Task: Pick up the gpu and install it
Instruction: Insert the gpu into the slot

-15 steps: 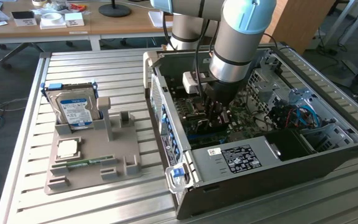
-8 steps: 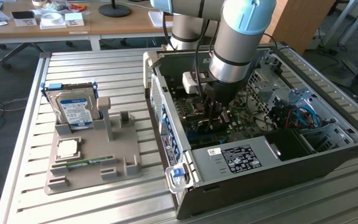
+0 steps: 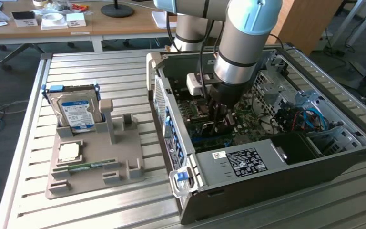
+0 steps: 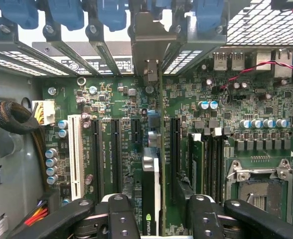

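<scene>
Field notes, open grey computer case (image 3: 310, 167) as landmark, lying on its side on the slatted metal bench (image 3: 75, 210).

- The arm's black 2-fingered gripper (image 3: 220, 117) reaches down inside the case, over the green motherboard (image 4: 111, 99).
- The gpu (image 4: 151, 184), a thin black-faced card on a green board, stands on edge in a long slot of that motherboard, near the case's middle. Its pale metal bracket (image 4: 149, 37) meets the case's rear slot wall, among the blue clips.
- Gripper (image 4: 159, 216) state: jaws stand partly apart, 1 finger on each side of the card. A gap shows on both sides; they look clear of it, not clamping.
- Judged seated or nearly so; full seating cannot be confirmed.

Handling, as judgement: light, stiff, flat card. Fragile at the edge connector and surface components. Best held by its 2 broad faces near mid-length, pressed straight down; tilting risks the slot.

Hard to make out:
- The card's lower edge and slot contact are hidden behind the card itself and the fingers.
- In the exterior view the arm covers the card.
- Bracket latch state is unclear.

Outside the case, on a grey holder tray (image 3: 87, 183): a silver hard drive with blue-white label (image 3: 76, 112) and a narrow green memory stick (image 3: 84, 167).
</scene>
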Robot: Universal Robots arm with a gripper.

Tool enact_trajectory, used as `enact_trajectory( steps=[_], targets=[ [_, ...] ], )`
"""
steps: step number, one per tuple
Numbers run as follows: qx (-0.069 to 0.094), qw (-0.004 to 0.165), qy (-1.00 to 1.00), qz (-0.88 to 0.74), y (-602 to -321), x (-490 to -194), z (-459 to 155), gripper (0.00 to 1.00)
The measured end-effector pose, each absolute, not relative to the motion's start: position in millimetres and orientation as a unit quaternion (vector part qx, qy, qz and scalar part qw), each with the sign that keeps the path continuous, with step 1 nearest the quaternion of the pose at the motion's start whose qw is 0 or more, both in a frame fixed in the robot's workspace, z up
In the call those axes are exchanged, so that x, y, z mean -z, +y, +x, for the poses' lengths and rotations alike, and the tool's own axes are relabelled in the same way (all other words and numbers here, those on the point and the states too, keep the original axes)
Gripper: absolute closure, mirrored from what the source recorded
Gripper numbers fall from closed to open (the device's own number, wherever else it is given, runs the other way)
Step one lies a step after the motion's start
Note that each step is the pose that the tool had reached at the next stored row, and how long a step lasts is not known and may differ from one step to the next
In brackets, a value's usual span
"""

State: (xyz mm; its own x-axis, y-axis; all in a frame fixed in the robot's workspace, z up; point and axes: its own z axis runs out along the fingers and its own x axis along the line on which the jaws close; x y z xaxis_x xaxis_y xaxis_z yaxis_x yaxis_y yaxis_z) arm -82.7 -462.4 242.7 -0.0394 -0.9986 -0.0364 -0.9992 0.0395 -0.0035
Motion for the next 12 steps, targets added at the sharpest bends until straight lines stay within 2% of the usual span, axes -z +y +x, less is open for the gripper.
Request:
enact_trajectory(
  steps=[12],
  targets=[
    [-0.011,0.014,0.721,-0.693,-461.2,-253.5,-82.7,0.54]
  ],
)
